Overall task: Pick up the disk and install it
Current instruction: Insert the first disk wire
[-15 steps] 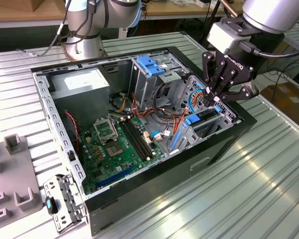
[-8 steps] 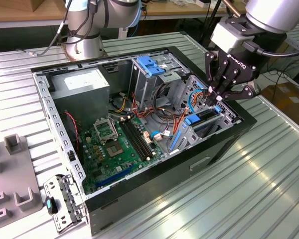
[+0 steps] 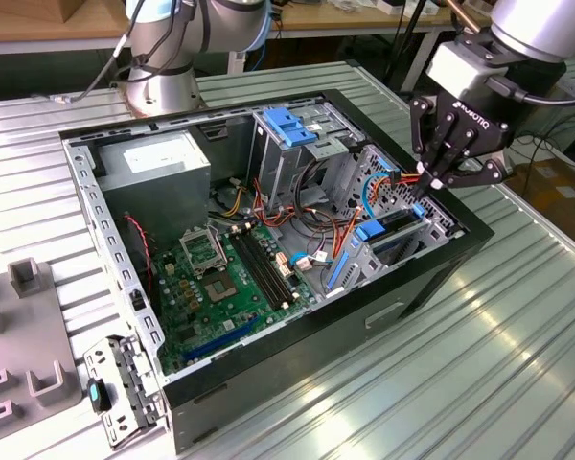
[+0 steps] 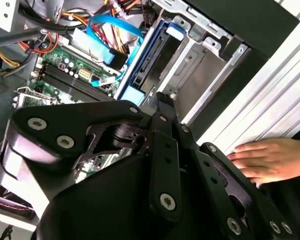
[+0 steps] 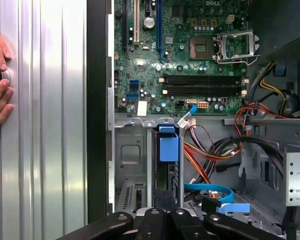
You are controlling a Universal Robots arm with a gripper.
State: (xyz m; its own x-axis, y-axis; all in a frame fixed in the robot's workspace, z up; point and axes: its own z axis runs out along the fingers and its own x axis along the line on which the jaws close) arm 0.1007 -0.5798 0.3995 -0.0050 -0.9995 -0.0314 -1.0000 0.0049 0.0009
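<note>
Gripper [image 3: 439, 178] fingers pinched together, nothing held | hangs over drive bay [image 5: 131, 150] at case [image 3: 297, 374] edge, exterior view's right | disk [image 3: 398, 225] on edge in that bay, blue frame up, just below fingertips | contact: can't tell

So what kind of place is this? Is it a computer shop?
Probably a robotics lab or workshop, not a shop. An opened computer case lies on a ribbed metal table, a robot arm's gripper hangs over it, and another robot arm's base stands behind, by wooden benches.
</note>
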